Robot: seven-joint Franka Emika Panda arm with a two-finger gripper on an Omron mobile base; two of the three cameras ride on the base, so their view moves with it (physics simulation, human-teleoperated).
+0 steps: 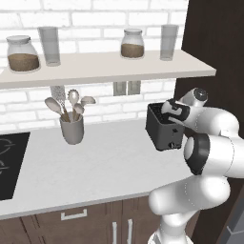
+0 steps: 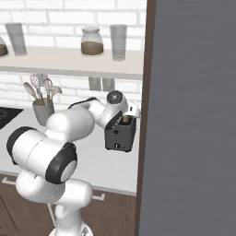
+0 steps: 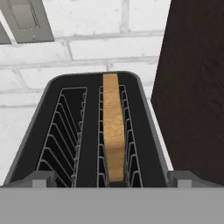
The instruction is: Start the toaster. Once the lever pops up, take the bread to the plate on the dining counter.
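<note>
Dark boxy toaster on the tabletop's right end; golden bread upright in its right slot.

I can read no text, label, brand, number or sign anywhere in front of me. The toaster under my hand is plain dark metal with no marking, and the jars on the shelf in the upper left of the left base view carry no labels. The wall plates below that shelf are blank too.
</note>
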